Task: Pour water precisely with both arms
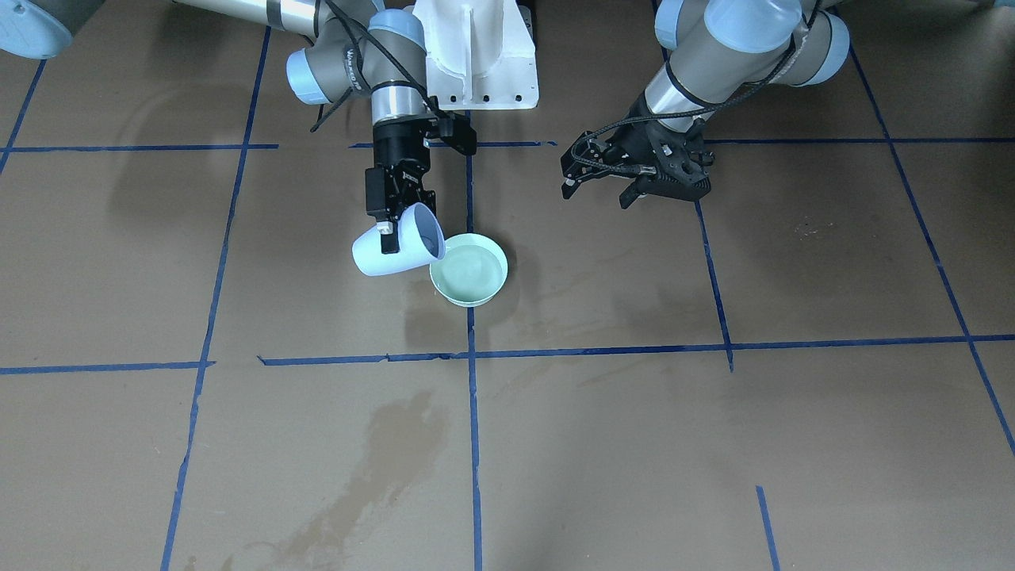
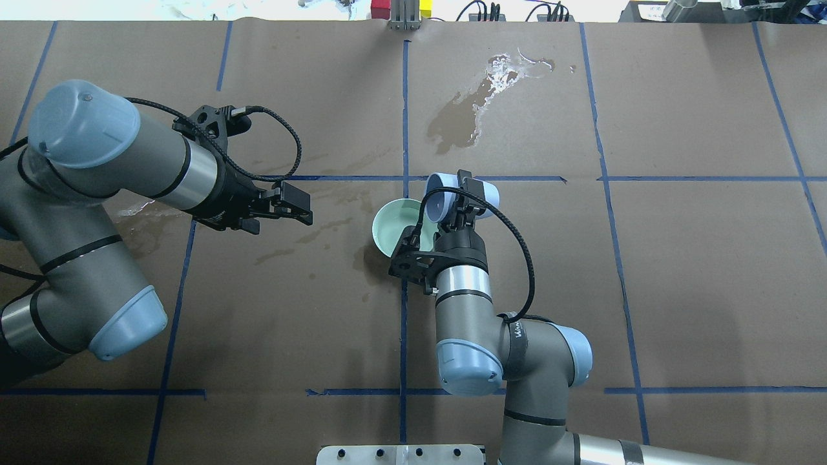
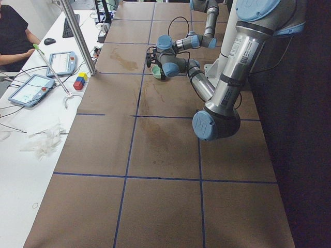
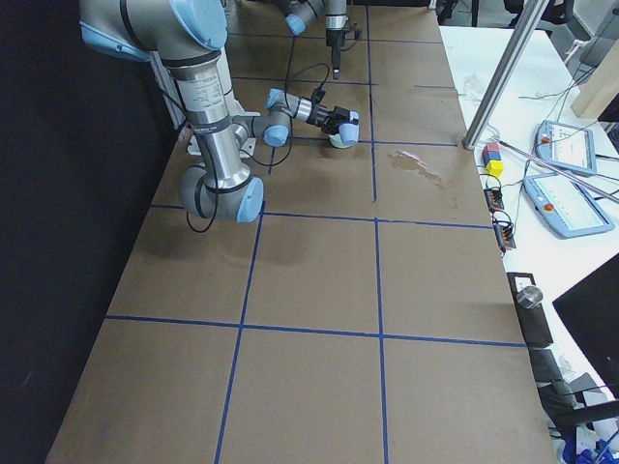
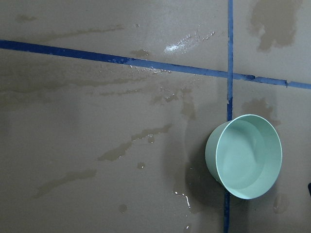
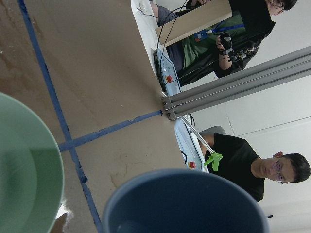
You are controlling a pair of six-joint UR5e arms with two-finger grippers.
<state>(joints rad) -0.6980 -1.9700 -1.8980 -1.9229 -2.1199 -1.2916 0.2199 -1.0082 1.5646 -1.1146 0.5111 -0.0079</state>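
Your right pincer (image 1: 394, 230) grips around the body of a pale blue cup (image 1: 377, 258), tipped with its mouth over the rim of a green bowl (image 1: 468, 301) that looks empty. Your left pincer (image 1: 596, 194) hangs spread and holds nothing, well apart from the bowl. Wet stains (image 2: 475, 103) darken the brown paper (image 2: 678, 258) around, and the white lettering (image 1: 349, 59) on the right arm (image 2: 462, 290) is too small to read.
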